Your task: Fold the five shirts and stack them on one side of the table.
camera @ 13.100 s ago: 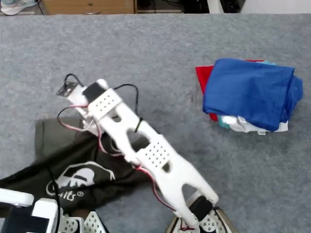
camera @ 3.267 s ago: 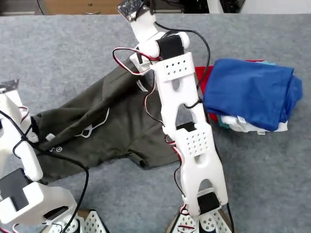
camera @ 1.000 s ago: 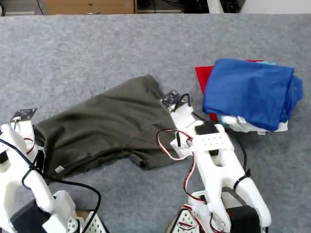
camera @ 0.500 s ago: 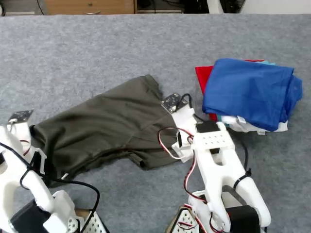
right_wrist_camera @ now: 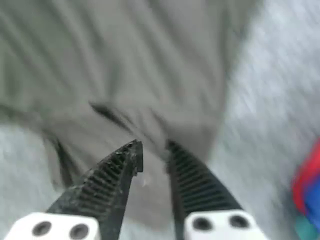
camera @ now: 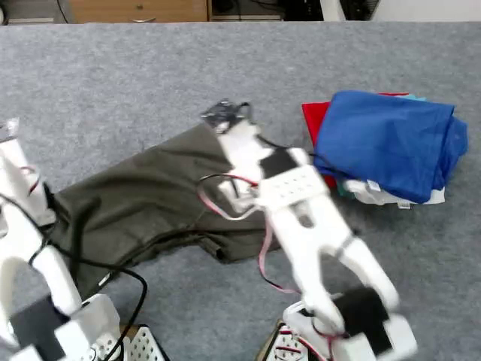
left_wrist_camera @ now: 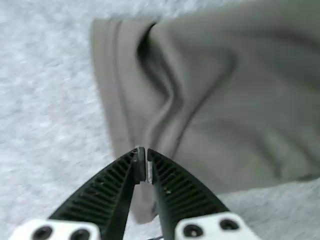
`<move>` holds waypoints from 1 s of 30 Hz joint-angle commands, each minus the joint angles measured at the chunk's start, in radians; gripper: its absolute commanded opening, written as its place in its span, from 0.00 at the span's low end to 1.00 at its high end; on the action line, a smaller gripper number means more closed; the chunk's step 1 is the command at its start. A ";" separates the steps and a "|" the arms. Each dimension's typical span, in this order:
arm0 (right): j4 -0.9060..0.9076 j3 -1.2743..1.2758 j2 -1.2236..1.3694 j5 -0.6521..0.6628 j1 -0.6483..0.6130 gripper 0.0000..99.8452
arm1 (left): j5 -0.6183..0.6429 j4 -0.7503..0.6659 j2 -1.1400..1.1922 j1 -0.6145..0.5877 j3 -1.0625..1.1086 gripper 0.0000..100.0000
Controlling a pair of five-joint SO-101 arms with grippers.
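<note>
Shirt: the olive shirt (camera: 150, 199) lies folded in half lengthwise and rumpled on the grey tabletop (camera: 113, 83). It is to the robot's left of the stack of folded shirts (camera: 387, 143) and does not touch it.
Long axis: it runs slantwise. One end points toward the stack, and the other lies well away from it, toward the robot's side.
Right tool: the right tool (right_wrist_camera: 152, 150) has its jaws apart and holds nothing. It hangs over the cloth at the end nearer the stack.
Left tool: the left tool (left_wrist_camera: 141, 165) has its jaws together over the hem at the end farthest from the stack. Whether any cloth is pinched cannot be told.
Arms: the right arm (camera: 301, 218) crosses the shirt's stack-side half, and the left arm (camera: 26, 226) stands by the far end.
Judgement: each tool sits at one end of the long axis. A fold would likely bring the far end toward the stack, so the left tool's hold on the hem matters most.
</note>
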 commanded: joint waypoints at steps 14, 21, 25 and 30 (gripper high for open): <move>0.181 -0.332 0.414 -0.147 -0.033 0.00 | 0.072 -0.055 0.556 -0.023 -0.330 0.02; 0.206 -0.191 0.312 -0.143 -0.062 0.00 | 0.071 -0.026 0.642 -0.025 -0.390 0.02; 0.172 -0.099 0.228 -0.144 -0.070 0.00 | 0.071 0.012 0.644 -0.018 -0.427 0.02; 0.098 -0.036 0.111 -0.149 -0.045 0.00 | 0.071 0.012 0.644 -0.018 -0.448 0.02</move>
